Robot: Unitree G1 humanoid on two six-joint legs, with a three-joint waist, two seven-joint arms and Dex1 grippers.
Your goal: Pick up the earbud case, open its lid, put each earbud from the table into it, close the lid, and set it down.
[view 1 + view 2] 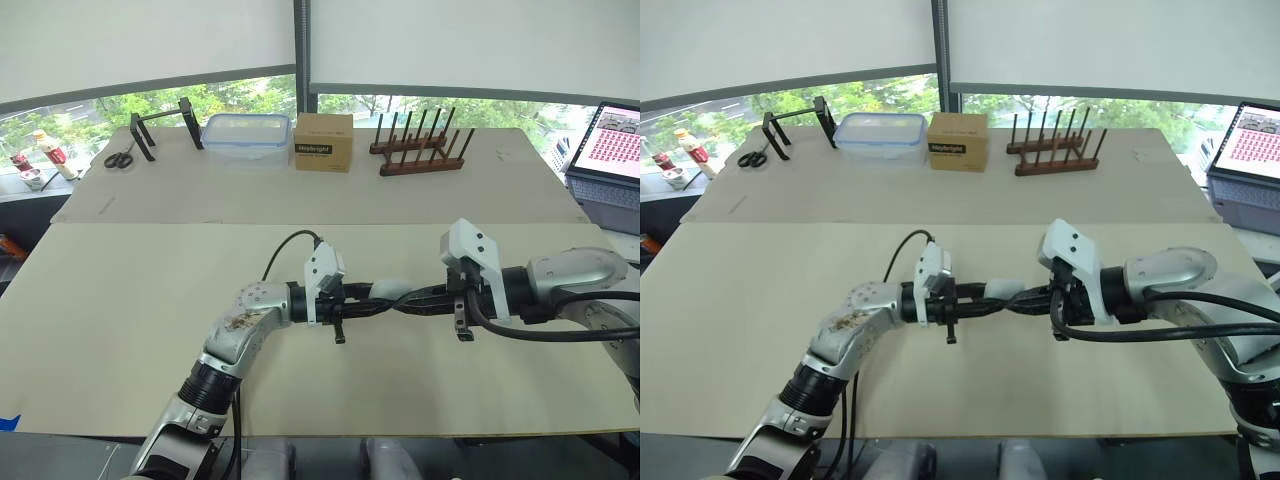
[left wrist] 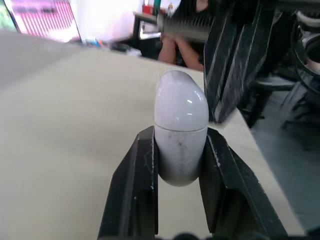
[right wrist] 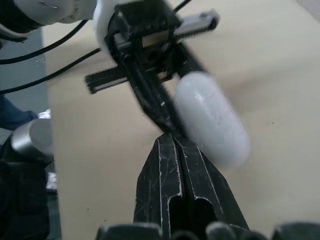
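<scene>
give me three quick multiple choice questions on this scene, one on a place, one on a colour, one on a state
1. Where does the cardboard box stand?
A) between the plastic container and the wooden rack
B) on the floor
C) at the near edge

2. What colour is the earbud case?
A) black
B) white
C) red

3. How is the case's lid?
A) wide open
B) taken off
C) shut

Answers: 1 A, it sits between them at the far side; 2 B, its shell is white in both wrist views; 3 C, only a thin seam shows under the lid.
</scene>
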